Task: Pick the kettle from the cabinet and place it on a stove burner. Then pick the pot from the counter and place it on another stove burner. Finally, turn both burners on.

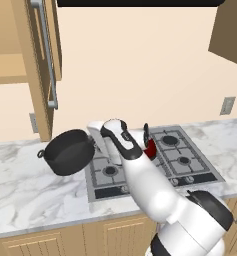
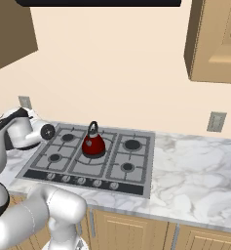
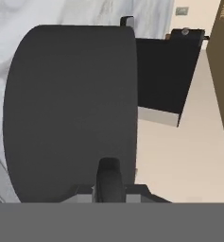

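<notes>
Claw [image 1: 92, 141] is clamping narrow on the near side handle of the pot [image 1: 67, 151], holding it tilted up in the air above the desk [image 1: 30, 185], just left of the cooktop [image 2: 95, 156]. Handle-only pinch is carrying an off-centre load, so the pot is likely risking rotation or slipping out during the swing over. Farther on, the kettle [image 2: 93, 143] is sitting upright on the centre burner, so a wide swing is risking a knock against it.

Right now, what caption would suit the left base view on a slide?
Gripper shut on the black pot, lifted tilted beside the cooktop; red kettle already on a burner.
</notes>
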Robot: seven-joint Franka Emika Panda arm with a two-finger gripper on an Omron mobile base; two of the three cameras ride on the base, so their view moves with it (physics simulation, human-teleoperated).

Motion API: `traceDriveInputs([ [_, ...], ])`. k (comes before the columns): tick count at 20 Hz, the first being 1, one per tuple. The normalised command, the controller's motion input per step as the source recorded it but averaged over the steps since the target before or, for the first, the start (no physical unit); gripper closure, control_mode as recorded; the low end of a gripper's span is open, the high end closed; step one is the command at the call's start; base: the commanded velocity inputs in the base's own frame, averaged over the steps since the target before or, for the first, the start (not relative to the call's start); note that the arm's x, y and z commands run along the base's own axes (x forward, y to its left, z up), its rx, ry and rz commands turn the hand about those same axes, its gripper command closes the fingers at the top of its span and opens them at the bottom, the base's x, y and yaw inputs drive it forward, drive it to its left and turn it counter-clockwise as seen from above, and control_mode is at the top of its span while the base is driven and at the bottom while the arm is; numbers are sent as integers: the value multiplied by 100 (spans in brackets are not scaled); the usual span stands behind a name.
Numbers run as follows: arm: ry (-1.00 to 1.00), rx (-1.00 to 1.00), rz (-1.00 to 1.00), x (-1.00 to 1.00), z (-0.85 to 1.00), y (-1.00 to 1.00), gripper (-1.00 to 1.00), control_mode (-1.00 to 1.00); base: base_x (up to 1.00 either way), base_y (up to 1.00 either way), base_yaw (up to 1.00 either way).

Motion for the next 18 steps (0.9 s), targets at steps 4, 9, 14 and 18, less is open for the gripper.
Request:
traceDriveInputs([
  [4, 0, 0, -8, 0, 0, -29, 100, -100, 0, 0, 0],
  [9, 0, 0, -8, 0, 0, -30, 100, -100, 0, 0, 0],
  [14, 0, 1, -7, 0, 0, -30, 100, -100, 0, 0, 0],
  [18, 0, 1, -6, 0, 0, -30, 100, -100, 0, 0, 0],
])
